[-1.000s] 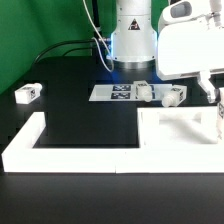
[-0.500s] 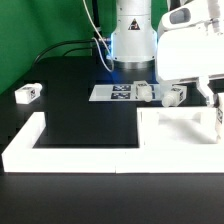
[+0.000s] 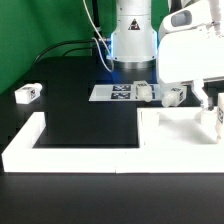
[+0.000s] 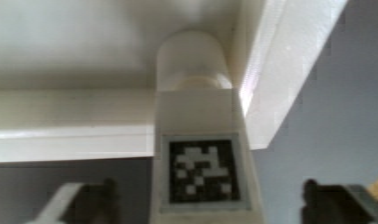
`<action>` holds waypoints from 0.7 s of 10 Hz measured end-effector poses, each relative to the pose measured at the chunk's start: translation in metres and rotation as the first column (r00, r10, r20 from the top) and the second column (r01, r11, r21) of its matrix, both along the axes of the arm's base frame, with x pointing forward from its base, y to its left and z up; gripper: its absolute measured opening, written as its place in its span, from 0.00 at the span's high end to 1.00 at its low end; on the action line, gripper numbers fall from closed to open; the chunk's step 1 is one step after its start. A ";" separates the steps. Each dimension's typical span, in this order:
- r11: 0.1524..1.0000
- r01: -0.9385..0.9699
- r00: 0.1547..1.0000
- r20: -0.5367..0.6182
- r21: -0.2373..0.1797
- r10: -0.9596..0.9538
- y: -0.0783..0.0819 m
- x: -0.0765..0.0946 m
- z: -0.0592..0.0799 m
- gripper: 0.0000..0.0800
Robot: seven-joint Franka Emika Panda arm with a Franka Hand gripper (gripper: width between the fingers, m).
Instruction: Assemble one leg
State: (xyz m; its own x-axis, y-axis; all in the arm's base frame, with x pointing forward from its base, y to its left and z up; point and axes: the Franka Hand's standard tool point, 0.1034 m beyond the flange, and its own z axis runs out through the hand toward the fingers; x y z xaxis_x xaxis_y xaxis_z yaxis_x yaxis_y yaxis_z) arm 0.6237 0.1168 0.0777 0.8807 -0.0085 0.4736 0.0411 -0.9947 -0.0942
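Note:
In the wrist view a white leg [image 4: 200, 100] with a black-and-white tag stands between my gripper's [image 4: 212, 203] two dark fingers [image 4: 93, 203], with a gap on each side. The jaws are open and do not touch it. Its rounded end lies against the white tabletop part [image 4: 79, 60]. In the exterior view my gripper [image 3: 208, 104] hangs over the tabletop [image 3: 172, 128] at the exterior view's right, with the leg [image 3: 215, 120] just under it. Another leg [image 3: 172, 96] lies behind the tabletop, and a third [image 3: 28, 93] lies far on the exterior view's left.
The marker board [image 3: 120, 92] lies in front of the robot base [image 3: 133, 45]. A white U-shaped wall [image 3: 30, 140] borders the black table [image 3: 85, 120] along the front and the exterior view's left.
My gripper has come down a little toward the leg on the tabletop. That leg has moved down a little; the other parts have not moved.

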 end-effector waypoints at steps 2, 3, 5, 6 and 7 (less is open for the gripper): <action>1.000 -0.010 0.991 -0.132 0.023 0.013 0.007 0.011 0.005 0.20; 0.999 -0.017 0.971 -0.237 0.030 0.023 0.006 0.011 0.004 0.20; 0.999 -0.031 0.937 -0.347 0.035 0.041 -0.001 0.021 0.010 0.19; 0.998 -0.038 0.900 -0.433 0.041 0.052 -0.007 0.014 0.006 0.19; 0.999 -0.026 0.871 -0.489 0.048 0.046 -0.009 0.016 0.007 0.19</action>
State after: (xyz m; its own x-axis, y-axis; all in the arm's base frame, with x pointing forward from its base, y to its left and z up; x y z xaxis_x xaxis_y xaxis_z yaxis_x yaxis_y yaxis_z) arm 0.6396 0.1080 0.0843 0.9997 0.0181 -0.0184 0.0152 -0.9886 -0.1500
